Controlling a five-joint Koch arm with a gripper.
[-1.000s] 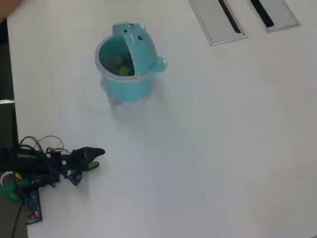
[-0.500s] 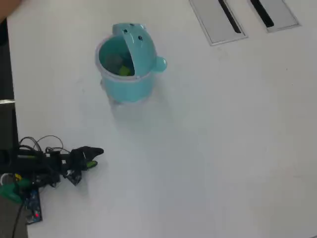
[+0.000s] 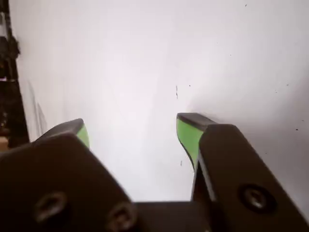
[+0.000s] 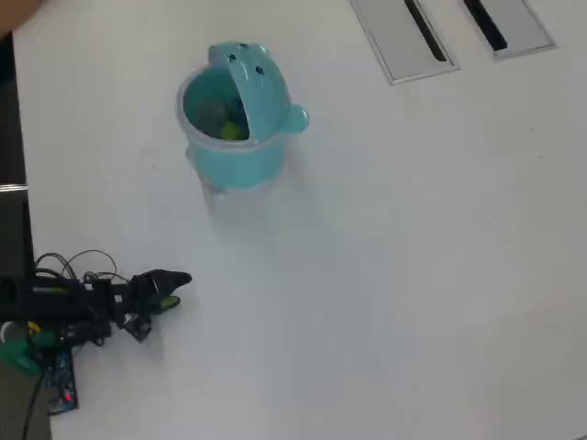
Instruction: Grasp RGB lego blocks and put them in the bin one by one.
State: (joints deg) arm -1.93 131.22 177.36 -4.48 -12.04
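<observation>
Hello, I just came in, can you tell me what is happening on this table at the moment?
A small robot arm is sorting lego blocks into a bin. Right now the gripper is open and holds nothing; in the overhead view it sits low at the left side of the white table, well apart from the bin. The teal bin stands with its lid tipped open, and a yellow-green block shows inside. No loose blocks are visible on the table. Two grey slotted panels lie at the top edge.

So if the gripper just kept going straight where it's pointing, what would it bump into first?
Probably nothing. The open gripper points right in the overhead view across bare white table; the bin sits off to one side.
</observation>
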